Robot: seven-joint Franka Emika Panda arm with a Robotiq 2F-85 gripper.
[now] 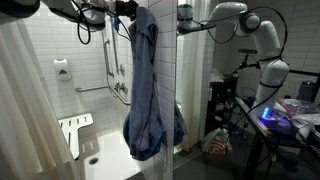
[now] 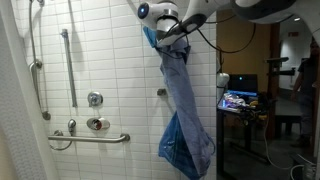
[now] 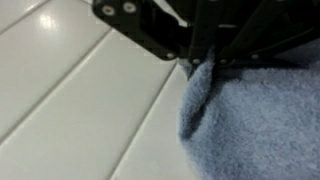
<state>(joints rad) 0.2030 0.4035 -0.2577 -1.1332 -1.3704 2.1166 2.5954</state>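
**Spotter:** How do your jaws stand right now?

**Operator:** Nearly closed. They pinch the top edge of the blue towel. In the wrist view I see a fold of its terry gathered right at the jaws, with the white tiled wall just behind. I cannot tell from here whether the fabric touches the tiles.

**Spotter:** And which way does the towel lie from the grip?

**Operator:** Straight down. Its long axis is vertical and only the upper end is in my hold. In both exterior views the rest hangs free and widens into a loose bunch near the bottom. My arm comes in high from the right, so the jaws sit at the very top of the cloth.

**Spotter:** What is around it?

**Operator:** It hangs at the right end of the shower wall. The horizontal grab bar and the valve are well apart to its left. In an exterior view the fold-down shower seat is lower and to the left, clear of the hanging end.
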